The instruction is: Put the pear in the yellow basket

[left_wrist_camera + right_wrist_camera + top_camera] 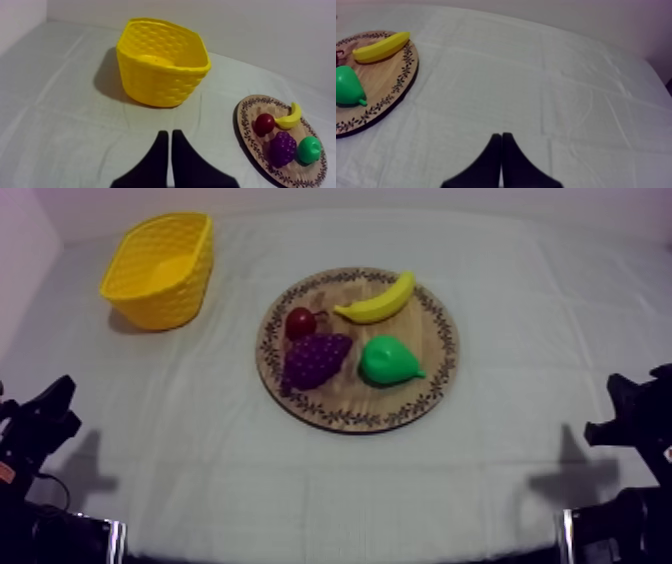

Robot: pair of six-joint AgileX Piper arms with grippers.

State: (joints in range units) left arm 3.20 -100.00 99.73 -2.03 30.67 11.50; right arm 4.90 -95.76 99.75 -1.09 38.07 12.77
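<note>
On the wooden board (345,400) the pear (388,361) is lying, and both my jaws are sitting closed on nothing.

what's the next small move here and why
Probably open the fingers of the left gripper and start it toward the pear: it rests shut, the pear lies untouched on the wooden board, and the yellow basket stands on that arm's side.

Count: bench (300,498) is carrying 1 wooden board (350,404) and 1 yellow basket (150,300). Board is holding 4 items, one of each kind: 1 banana (378,300), 1 pear (388,361), 1 bunch of grapes (314,358), 1 small red fruit (300,322).
</note>
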